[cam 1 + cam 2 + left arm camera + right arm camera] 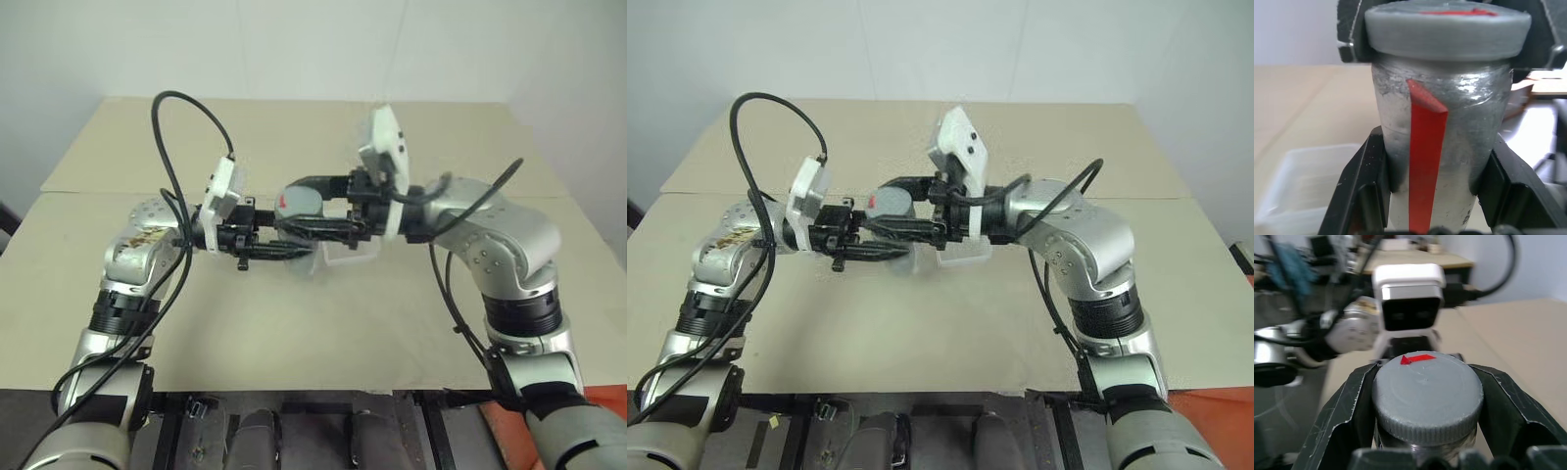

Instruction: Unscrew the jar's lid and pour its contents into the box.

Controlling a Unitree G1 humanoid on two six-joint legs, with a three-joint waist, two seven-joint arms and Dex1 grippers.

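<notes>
Standing before a pale wall and a beige table. Pinching the jar low on its silver body with the left gripper, black fingers pressing either side of the red strip. Clamping the grey lid with the right gripper, fingers hugging its ribbed rim from both sides. Holding the jar raised between the two arms, above the table and just left of the clear box. Judging progress: jar lifted and gripped at both ends, lid seemingly on, so unscrewing, lifting off and pouring all waiting. Contents hidden inside. Counting: one jar, one lid, one box, two grippers.
</notes>
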